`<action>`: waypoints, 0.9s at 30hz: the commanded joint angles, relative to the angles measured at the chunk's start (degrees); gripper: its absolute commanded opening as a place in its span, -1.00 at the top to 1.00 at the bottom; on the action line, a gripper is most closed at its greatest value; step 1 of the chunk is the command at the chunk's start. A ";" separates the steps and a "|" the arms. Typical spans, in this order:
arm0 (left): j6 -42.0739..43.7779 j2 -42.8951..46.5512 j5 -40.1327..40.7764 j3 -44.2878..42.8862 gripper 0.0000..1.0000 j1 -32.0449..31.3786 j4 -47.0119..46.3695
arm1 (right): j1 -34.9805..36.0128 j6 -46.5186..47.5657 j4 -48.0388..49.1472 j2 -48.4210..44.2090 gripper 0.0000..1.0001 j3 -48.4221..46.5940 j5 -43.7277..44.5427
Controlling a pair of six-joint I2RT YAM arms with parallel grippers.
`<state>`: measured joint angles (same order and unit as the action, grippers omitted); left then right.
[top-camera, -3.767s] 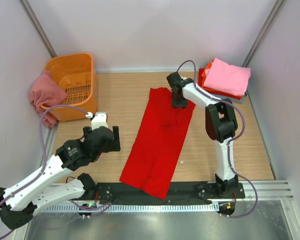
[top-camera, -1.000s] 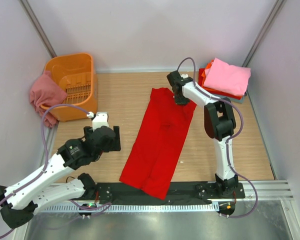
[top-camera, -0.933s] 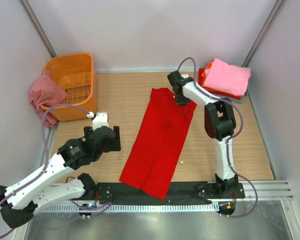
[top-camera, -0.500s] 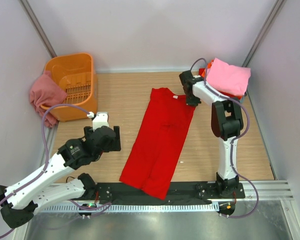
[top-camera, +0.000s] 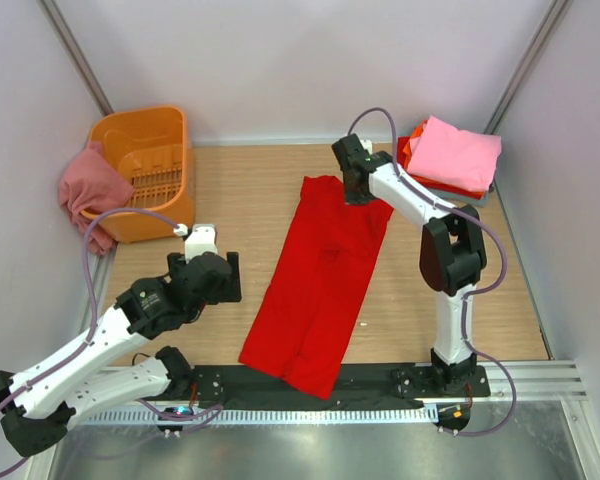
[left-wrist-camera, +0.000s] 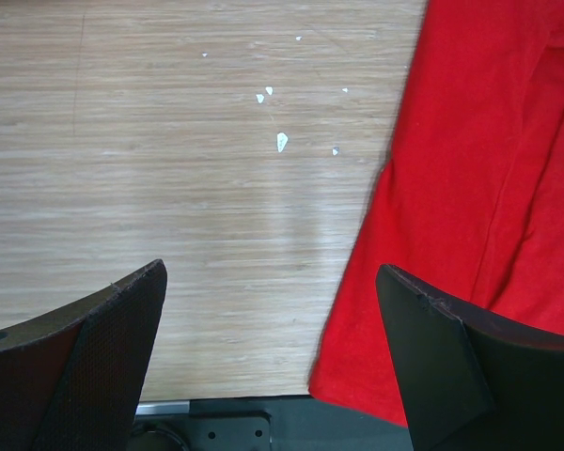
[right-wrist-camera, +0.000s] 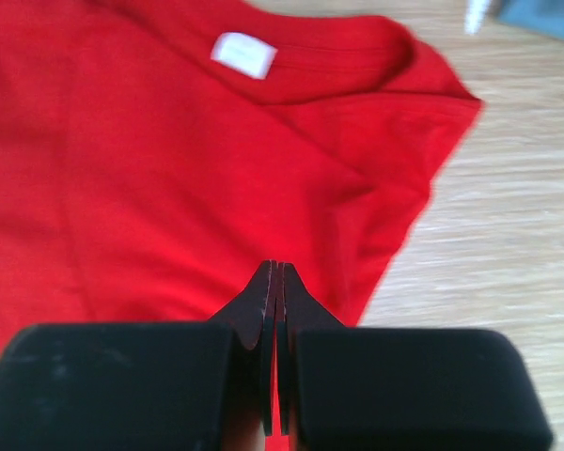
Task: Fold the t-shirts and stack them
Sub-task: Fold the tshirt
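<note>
Here's the red t-shirt [top-camera: 320, 285], stretched down the middle of the worktop [top-camera: 235, 195]. It reads as one long narrow strip, both sides apparently folded in toward the centre, collar at the far end and hem at the near edge. So the lengthwise fold looks done, and by my judgement the crosswise folds are not. Up at the collar end, the right gripper [top-camera: 354, 190] hangs just above the shirt's shoulder with its jaws pressed tight together. Its wrist view shows no cloth caught between them, and the fabric lies flat underneath. The left gripper [left-wrist-camera: 271, 272] hovers over bare wood just beside the shirt's left edge about halfway along, jaws spread wide, holding nothing. Now the score: a stack is going in the far right corner, with a pink t-shirt [top-camera: 458, 150] on top. An orange and a red t-shirt [top-camera: 410, 160] peek out beneath it, and a sliver of grey-blue cloth [top-camera: 483, 195] shows at the bottom. That's at least four folded, by my count. Still to come: finish the red one and carry it across to that stack. After that comes the dusty rose t-shirt [top-camera: 85, 190], draped in a crumple over the left wall of the orange basket [top-camera: 150, 135] and not yet folded.
</note>
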<state>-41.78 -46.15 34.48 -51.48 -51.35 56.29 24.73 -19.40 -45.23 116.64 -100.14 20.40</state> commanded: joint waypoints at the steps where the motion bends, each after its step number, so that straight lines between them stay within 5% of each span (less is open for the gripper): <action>1: -0.85 0.36 1.91 -0.55 -0.86 0.03 -0.31 | 0.32 -0.20 -0.29 2.00 0.96 -4.27 -1.86; 14: -0.94 0.27 2.08 -0.46 -0.86 0.11 -0.22 | -0.47 1.03 -1.26 8.17 0.96 -4.10 0.95; 27: -0.94 -0.43 1.99 -0.55 -0.86 0.20 -0.74 | -11.72 1.91 -0.91 -5.61 0.85 9.34 4.12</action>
<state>-41.80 -46.30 34.52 -51.48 -51.35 56.38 14.11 -18.31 -46.44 119.85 -91.55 22.63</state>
